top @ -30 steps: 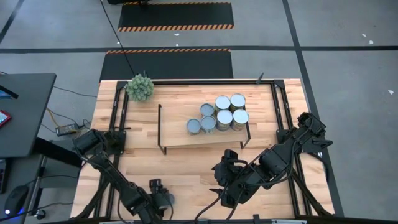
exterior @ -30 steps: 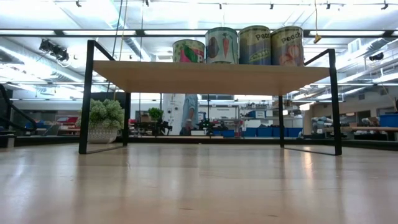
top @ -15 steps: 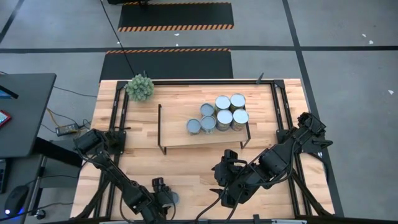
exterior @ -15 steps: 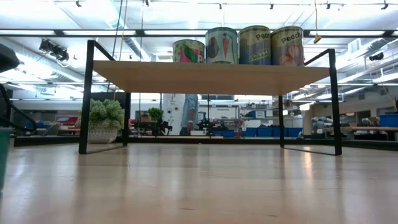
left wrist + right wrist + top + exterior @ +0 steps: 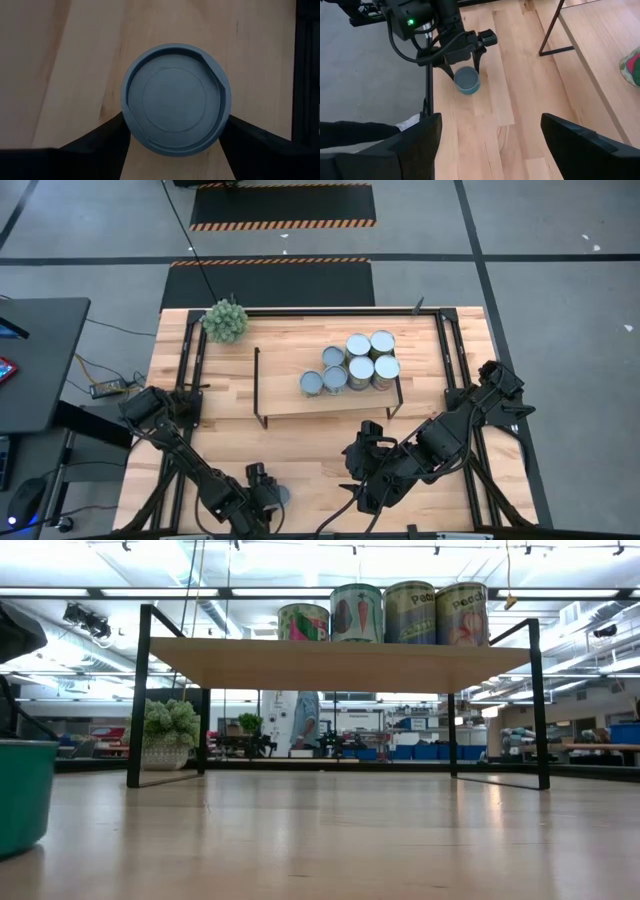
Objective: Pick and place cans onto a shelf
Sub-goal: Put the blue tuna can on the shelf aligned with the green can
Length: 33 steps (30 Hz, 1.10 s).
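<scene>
Seven cans (image 5: pixel 352 367) stored on shelf (image 5: pixel 285 398), clustered toward its right end; low view shows four labels along front edge. One can (image 5: pixel 175 99) outstanding: blue-grey top, teal side, on counter (image 5: pixel 310 442) near front-left edge. Left tool (image 5: pixel 175 131) fingers flank it, apparently gripping. Right tool (image 5: pixel 490 132) spread wide, empty, idle near front. Judged: final can, lift and placing left

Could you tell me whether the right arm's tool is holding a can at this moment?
No, the right tool is open with only bare tabletop between its fingers, while the teal can sits between the left tool's fingers.
</scene>
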Tool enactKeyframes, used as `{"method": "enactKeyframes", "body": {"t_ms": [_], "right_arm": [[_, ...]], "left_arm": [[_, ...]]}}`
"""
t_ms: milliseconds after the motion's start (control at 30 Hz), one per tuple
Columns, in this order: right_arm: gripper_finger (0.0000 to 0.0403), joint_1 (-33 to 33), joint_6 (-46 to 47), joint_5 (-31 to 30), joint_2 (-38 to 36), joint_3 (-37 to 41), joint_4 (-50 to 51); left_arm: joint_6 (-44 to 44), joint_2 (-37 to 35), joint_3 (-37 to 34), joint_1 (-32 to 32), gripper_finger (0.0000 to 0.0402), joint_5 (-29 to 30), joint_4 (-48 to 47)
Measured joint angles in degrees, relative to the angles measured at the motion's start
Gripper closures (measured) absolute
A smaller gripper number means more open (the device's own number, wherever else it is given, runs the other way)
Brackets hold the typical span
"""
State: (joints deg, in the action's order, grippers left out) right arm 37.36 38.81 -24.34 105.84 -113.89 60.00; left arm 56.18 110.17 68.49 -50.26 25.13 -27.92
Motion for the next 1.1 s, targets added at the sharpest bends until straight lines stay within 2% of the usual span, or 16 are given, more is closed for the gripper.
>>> {"method": "enactKeyframes", "body": {"t_ms": [333,567,833,1100], "right_arm": [[0.0056,0.00,0.01,0.04,0.00,-0.01,0.10],[0.0056,0.00,-0.10,0.11,0.00,-0.02,0.25],[0.0056,0.00,-1.29,0.11,0.00,-0.02,0.31],[0.0056,-0.07,-1.55,0.09,0.00,-0.02,3.14]], "left_arm": [[-0.70,-1.18,0.00,-0.26,0.0120,3.11,-0.75],[-2.04,-5.87,0.02,-0.04,0.0120,6.01,-5.83],[-5.83,-14.24,0.02,1.83,0.0120,6.21,-7.82],[-11.42,-25.69,0.02,7.36,0.0120,4.99,-10.79]]}}
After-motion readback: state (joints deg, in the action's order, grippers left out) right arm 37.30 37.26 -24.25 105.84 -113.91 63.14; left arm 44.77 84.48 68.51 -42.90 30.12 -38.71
